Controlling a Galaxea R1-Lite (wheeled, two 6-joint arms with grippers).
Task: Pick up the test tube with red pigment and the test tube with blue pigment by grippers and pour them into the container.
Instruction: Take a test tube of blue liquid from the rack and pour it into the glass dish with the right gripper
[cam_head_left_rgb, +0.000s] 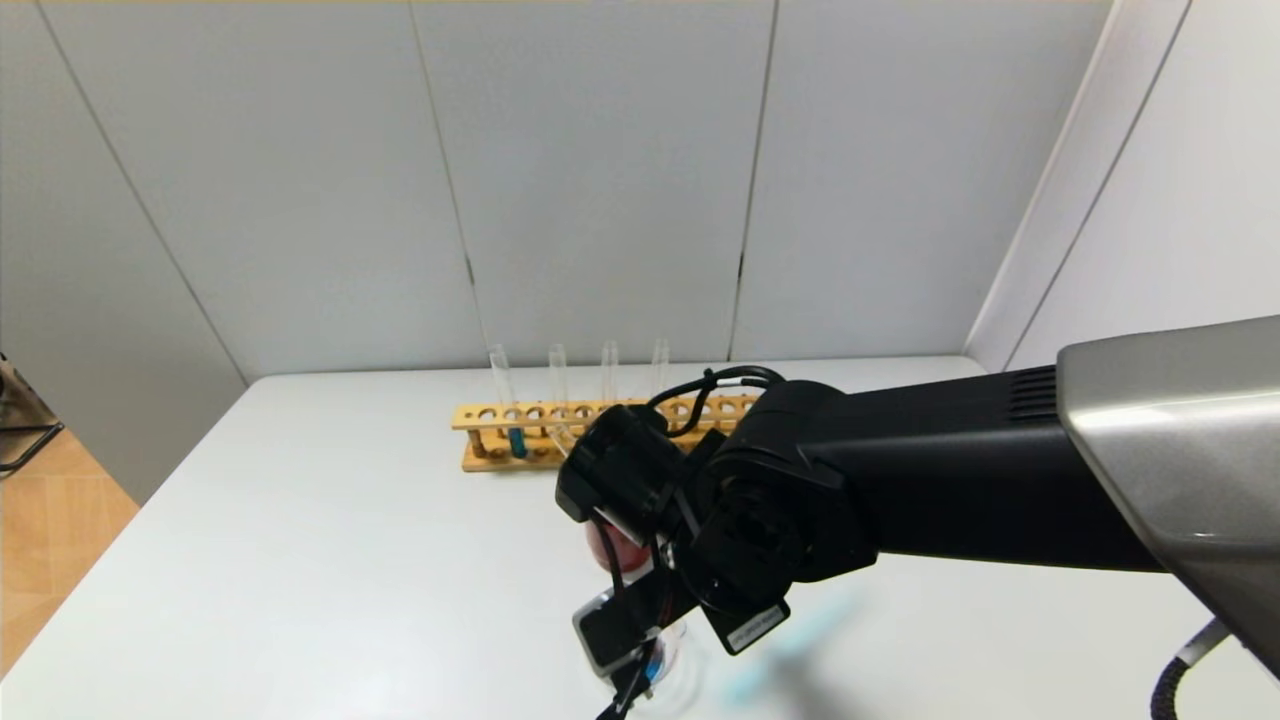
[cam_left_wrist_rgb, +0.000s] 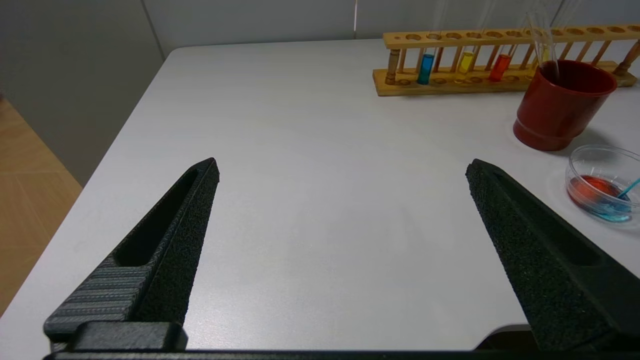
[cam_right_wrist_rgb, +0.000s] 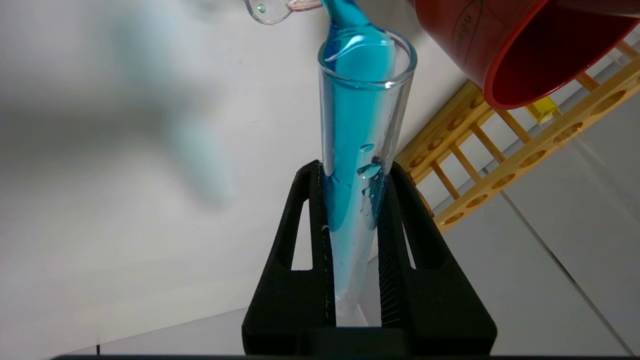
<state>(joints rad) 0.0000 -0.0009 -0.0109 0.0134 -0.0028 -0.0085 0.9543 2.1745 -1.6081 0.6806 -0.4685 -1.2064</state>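
My right gripper (cam_right_wrist_rgb: 355, 167) is shut on the test tube with blue pigment (cam_right_wrist_rgb: 361, 125). The tube is tipped over, and blue liquid runs from its mouth toward the lip of the clear container (cam_right_wrist_rgb: 270, 10). In the left wrist view the container (cam_left_wrist_rgb: 602, 155) holds red and blue liquid side by side. In the head view the right gripper (cam_head_left_rgb: 625, 650) hangs low over the container (cam_head_left_rgb: 675, 650) near the table's front. A test tube with red pigment (cam_left_wrist_rgb: 500, 66) stands in the wooden rack (cam_left_wrist_rgb: 450, 87). My left gripper (cam_left_wrist_rgb: 342, 167) is open over bare table, holding nothing.
A dark red cup (cam_left_wrist_rgb: 565, 105) with an empty clear tube (cam_left_wrist_rgb: 542, 45) leaning in it stands between rack and container. The rack (cam_head_left_rgb: 600, 430) also holds a blue tube (cam_left_wrist_rgb: 426, 67) and a yellow tube (cam_left_wrist_rgb: 466, 61). White walls close the back and right.
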